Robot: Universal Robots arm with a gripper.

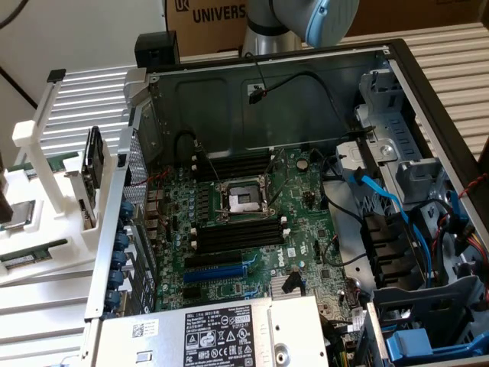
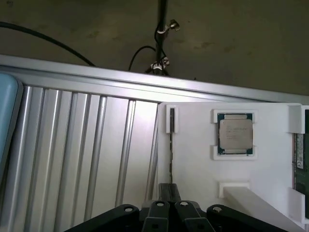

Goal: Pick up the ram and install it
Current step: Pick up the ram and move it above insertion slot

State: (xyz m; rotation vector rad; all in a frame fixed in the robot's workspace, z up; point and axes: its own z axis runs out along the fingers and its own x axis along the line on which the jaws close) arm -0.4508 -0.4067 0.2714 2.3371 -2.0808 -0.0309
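Observation:
The ram (image 1: 34, 257) is a green stick lying flat in the white rack (image 1: 53, 229) at the exterior view's left, outside the case. The wrist view shows only a green sliver of the ram (image 2: 299, 157) at the picture's border. My gripper (image 2: 169, 193) is shut with nothing in it, high over the rack (image 2: 193, 159) and in line with a thin dark part standing on edge (image 2: 171, 140). The exterior view shows only the arm's joint (image 1: 306, 19) behind the case. The long black motherboard slots (image 1: 237, 233) hold nothing.
A square silver processor chip (image 2: 235, 134) sits in a rack pocket between the thin upright part and the ram. The open computer case (image 1: 397, 69) holds the motherboard (image 1: 229, 252), blue cables (image 1: 382, 195) and a power supply (image 1: 221, 336). Ribbed metal tabletop (image 2: 82, 150) surrounds the rack.

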